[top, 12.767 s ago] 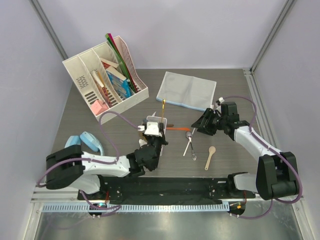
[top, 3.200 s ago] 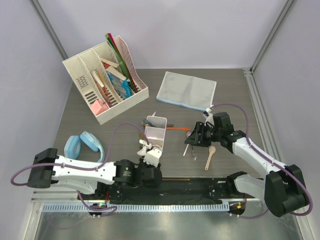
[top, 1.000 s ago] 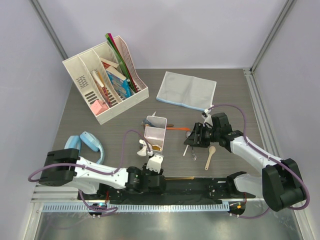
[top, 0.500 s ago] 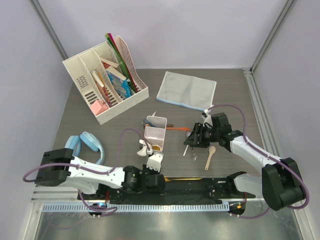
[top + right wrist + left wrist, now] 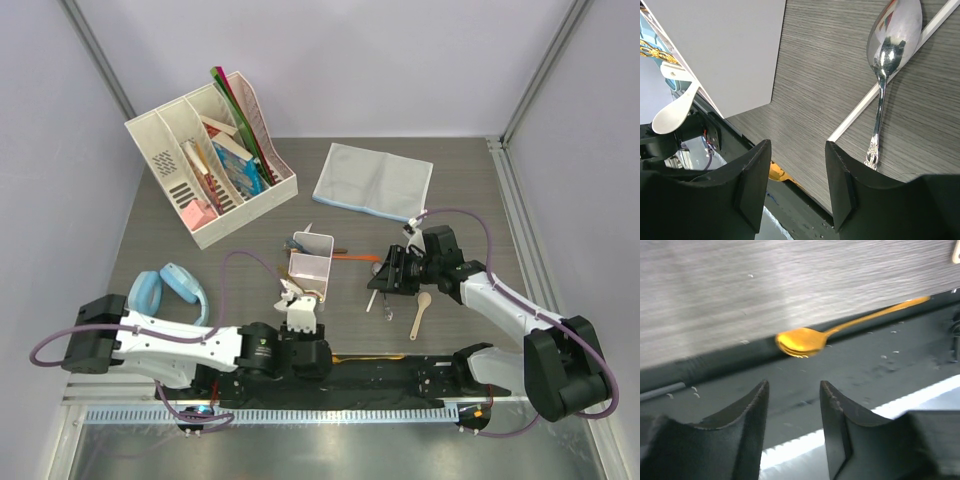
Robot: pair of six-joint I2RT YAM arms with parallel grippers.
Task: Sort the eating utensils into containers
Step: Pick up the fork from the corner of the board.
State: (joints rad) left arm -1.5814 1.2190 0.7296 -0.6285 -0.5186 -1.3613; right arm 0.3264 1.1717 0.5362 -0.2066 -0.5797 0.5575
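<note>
We see gold spoon (image 5: 800, 341) lying flat on dark strip (image 5: 865, 370) at table's (image 5: 470, 200) near edge. Silver spoon (image 5: 887, 50) & wooden spoon (image 5: 420, 313) lie flat, right of white box (image 5: 310, 262).

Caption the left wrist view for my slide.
Open, empty left gripper facing a gold spoon at the edge of the table.

White arms (image 5: 170, 335), black joints (image 5: 262, 350), looping purple cables (image 5: 452, 211). The left hand (image 5: 792, 390) and right hand (image 5: 797, 147) have black fingers (image 5: 747, 415).
</note>
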